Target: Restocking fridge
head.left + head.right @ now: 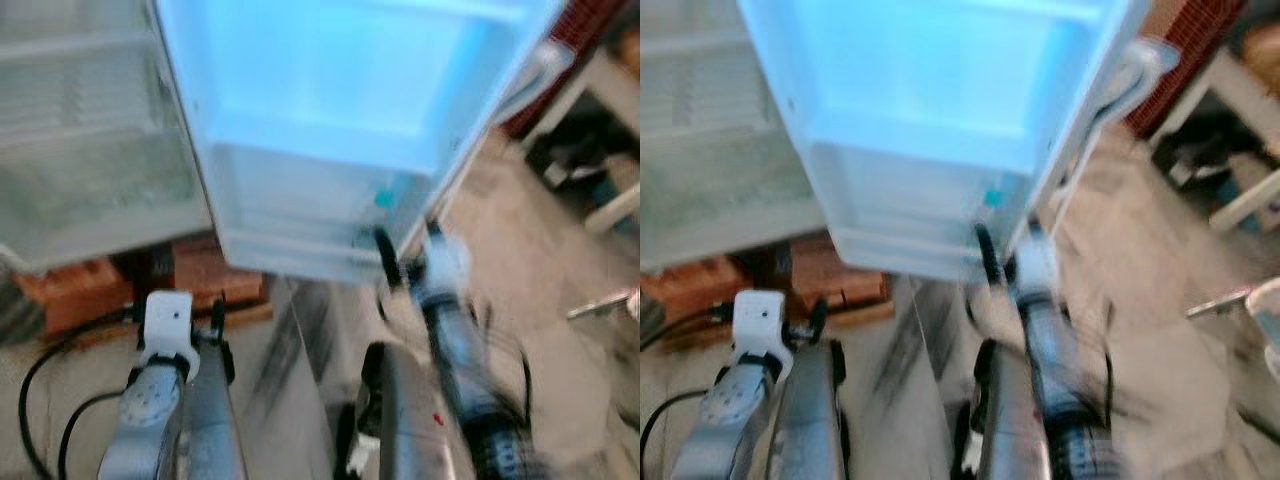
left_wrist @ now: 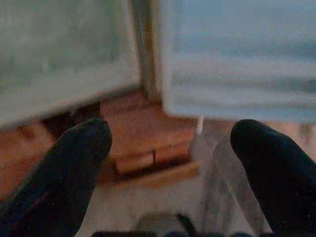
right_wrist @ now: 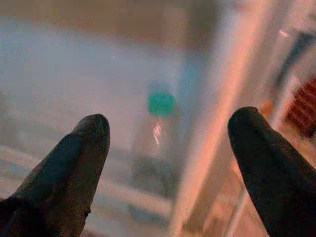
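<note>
The fridge door (image 1: 330,100) stands open, and the picture is blurry. A bottle (image 3: 155,148) with a green cap (image 3: 161,104) sits in the door's low shelf (image 1: 300,235), near its outer edge. The right tool (image 1: 408,255) is up close to that shelf, fingers spread wide and holding nothing. The left tool (image 2: 170,163) hangs low over the floor (image 1: 560,270), also spread and empty. Red bricks (image 1: 90,285) lie under the fridge.

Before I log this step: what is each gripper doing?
Left gripper: open, empty.
Right gripper: open, empty, facing the bottle in the door shelf.
</note>
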You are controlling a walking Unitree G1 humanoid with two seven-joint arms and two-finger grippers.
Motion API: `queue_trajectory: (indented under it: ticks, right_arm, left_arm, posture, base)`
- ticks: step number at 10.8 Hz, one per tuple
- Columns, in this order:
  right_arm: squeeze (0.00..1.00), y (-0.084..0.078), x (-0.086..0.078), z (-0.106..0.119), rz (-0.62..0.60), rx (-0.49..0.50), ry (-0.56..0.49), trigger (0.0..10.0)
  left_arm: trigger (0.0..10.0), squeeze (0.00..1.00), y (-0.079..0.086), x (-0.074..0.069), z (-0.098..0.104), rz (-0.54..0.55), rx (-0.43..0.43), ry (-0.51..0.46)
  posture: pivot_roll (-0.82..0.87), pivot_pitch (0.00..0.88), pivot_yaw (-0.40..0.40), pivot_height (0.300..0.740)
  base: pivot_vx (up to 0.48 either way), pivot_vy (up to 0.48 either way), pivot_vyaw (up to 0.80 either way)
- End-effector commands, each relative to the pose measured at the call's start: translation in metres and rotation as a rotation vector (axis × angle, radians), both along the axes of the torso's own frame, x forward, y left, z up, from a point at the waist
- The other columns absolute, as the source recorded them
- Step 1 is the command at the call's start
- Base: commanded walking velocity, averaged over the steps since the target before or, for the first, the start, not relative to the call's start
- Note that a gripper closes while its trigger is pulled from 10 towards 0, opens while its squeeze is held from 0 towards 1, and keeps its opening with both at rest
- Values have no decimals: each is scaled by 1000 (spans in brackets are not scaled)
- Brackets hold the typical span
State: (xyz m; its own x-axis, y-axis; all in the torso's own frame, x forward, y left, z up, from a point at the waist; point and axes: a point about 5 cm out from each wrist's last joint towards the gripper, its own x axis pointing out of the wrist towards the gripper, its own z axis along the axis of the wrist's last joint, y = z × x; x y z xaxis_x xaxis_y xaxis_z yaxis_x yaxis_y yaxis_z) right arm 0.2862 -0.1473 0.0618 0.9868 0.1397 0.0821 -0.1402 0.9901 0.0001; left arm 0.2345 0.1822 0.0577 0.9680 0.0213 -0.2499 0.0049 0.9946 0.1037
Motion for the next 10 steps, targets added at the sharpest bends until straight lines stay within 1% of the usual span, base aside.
queue_trajectory:
  ticks: [1,2,3,4,6,7,10]
  right_arm:
    - [1000,-3,-7,5,-13,38,-12,10000]
    - [0,0,-16,2,-6,21,5,10000]
    - [0,0,-19,5,26,45,7,10000]
    - [0,-4,-18,11,8,62,-2,10000]
    - [0,-6,-20,15,-3,73,13,10000]
    - [0,-3,-22,15,10,80,22,10000]
    - [0,-4,-19,19,4,77,25,10000]
  left_arm:
    - [10000,0,2,1,-2,-7,10,-17]
    - [10000,0,3,5,-1,-8,9,-45]
    - [10000,0,-1,12,0,-41,4,-67]
    - [10000,0,-4,16,0,-54,5,-77]
    - [10000,0,-6,17,-2,-65,-2,-86]
    - [10000,0,-7,15,-7,-70,14,-66]
    - [10000,0,-12,19,-4,-82,10,-92]
  posture:
    - [166,14,-59,551]
    - [157,6,-54,551]
    - [136,0,-41,551]
    - [128,0,-36,555]
    - [116,0,-31,583]
    - [115,1,-41,602]
    - [113,9,-44,654]
  base:
    - [0,0,0]
    - [0,0,0]
    - [0,0,0]
    - [0,0,0]
    - [0,0,0]
    - [0,0,0]
    - [0,0,0]
